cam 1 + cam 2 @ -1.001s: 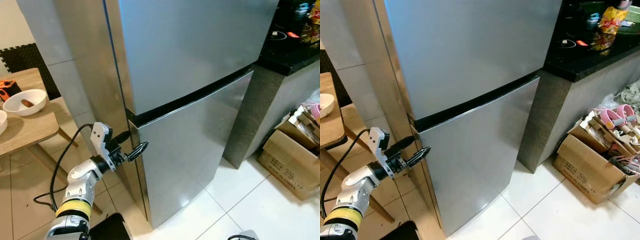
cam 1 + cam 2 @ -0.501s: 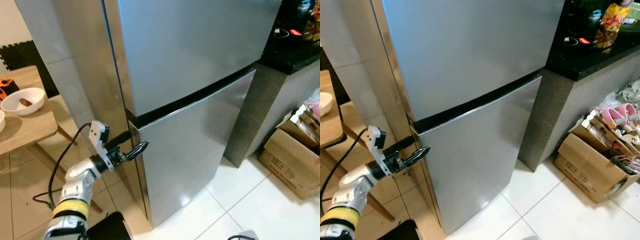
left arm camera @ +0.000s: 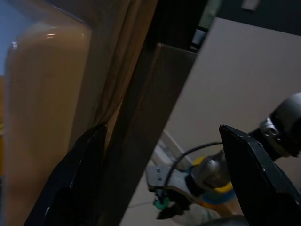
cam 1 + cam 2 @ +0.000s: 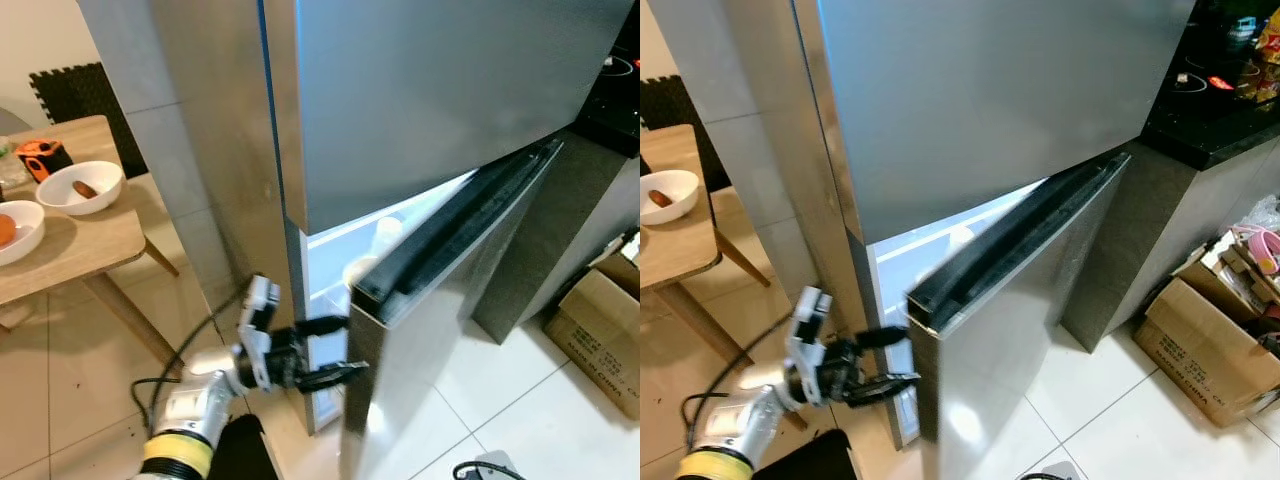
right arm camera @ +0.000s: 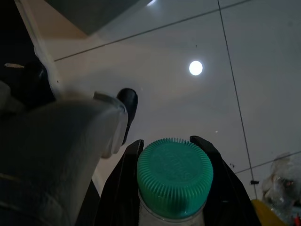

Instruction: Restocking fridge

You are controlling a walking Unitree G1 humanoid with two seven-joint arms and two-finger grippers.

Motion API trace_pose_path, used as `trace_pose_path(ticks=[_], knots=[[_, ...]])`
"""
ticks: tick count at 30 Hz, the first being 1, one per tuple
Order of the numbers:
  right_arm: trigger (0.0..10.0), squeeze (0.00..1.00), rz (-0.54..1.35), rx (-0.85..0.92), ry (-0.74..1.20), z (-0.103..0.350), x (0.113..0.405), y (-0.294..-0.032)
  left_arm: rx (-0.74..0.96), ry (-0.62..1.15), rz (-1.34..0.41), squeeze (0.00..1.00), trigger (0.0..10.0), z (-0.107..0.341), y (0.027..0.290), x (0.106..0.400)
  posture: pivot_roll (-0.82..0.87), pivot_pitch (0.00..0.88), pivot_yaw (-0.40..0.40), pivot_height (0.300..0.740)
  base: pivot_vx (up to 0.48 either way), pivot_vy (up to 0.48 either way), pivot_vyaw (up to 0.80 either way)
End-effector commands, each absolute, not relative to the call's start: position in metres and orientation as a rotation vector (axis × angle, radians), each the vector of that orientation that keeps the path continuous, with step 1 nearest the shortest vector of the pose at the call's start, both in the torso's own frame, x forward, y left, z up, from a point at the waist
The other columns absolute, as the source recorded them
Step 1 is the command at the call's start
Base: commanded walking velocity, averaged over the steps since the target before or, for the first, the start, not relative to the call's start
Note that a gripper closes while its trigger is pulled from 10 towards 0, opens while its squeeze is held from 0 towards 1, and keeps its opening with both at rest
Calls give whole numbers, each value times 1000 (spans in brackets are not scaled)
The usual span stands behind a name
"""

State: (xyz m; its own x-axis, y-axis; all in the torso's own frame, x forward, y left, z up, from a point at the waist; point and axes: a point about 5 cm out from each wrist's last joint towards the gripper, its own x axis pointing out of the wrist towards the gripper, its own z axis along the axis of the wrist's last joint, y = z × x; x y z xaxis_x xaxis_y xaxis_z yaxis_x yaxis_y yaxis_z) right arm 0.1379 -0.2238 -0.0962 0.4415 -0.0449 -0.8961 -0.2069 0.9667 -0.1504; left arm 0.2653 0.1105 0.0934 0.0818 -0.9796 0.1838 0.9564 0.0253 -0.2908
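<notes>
Tall two-door stainless-steel fridge point(image 4: 420, 110) at the twelve o'clock of the head views, upper door shut, lower grey door point(image 4: 1030, 330) swung part-way out toward five o'clock with its black top seal point(image 4: 460, 225) showing and a lit white interior point(image 4: 345, 270) behind it. Pale containers dimly visible inside, too blurred to name.

Wooden tabletop point(image 4: 75, 245) at nine to ten o'clock, carrying white bowls point(image 4: 80, 187) with food. Black counter at two o'clock; brown cardboard box point(image 4: 1210, 350) on the white tiled floor point(image 4: 1090, 410) at four o'clock.

Left tool point(image 4: 325, 350) at six to seven o'clock, fingers apart, spread around the free vertical edge of the lower door, one finger point(image 3: 70, 183) toward the interior side and the other outside. Whether either finger touches the door: cannot tell.

Right tool point(image 5: 171, 188) low over the floor, clamped together on a bottle with a ribbed green cap point(image 5: 175, 172), the item to go in.

Likely step: widening the door enough for loading. Risks, as judgement: an unclamped edge slipping off the spread fingers, letting the door swing shut; too narrow a gap, knocking the bottle against door or shelf on the way in; the trailing black cable point(image 4: 165, 385) snagging during a pull.
</notes>
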Motion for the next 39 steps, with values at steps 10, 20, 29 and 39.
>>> trace_pose_path(ticks=[10, 20, 29, 39], knots=[[10000, 0, 106, -255, 1137, -98, 132, -224, -345, 529, -1107, 0, 10000, 4, 154, 242, -48, 6, -6, 740, 0, 0, 0], [10000, 0, 133, -262, 1145, -100, 129, -221, -409, 784, -647, 0, 10000, -53, 190, 190, -43, 11, -6, 740, 0, 0, 0], [10000, 0, 145, -268, 1148, -100, 129, -219, -409, 980, -79, 0, 10000, -88, 216, 147, -45, 7, -5, 740, 0, 0, 0], [10000, 0, 154, -277, 1146, -100, 130, -219, -356, 1042, -10, 0, 10000, -96, 213, 133, -44, 6, -9, 740, 0, 0, 0]])
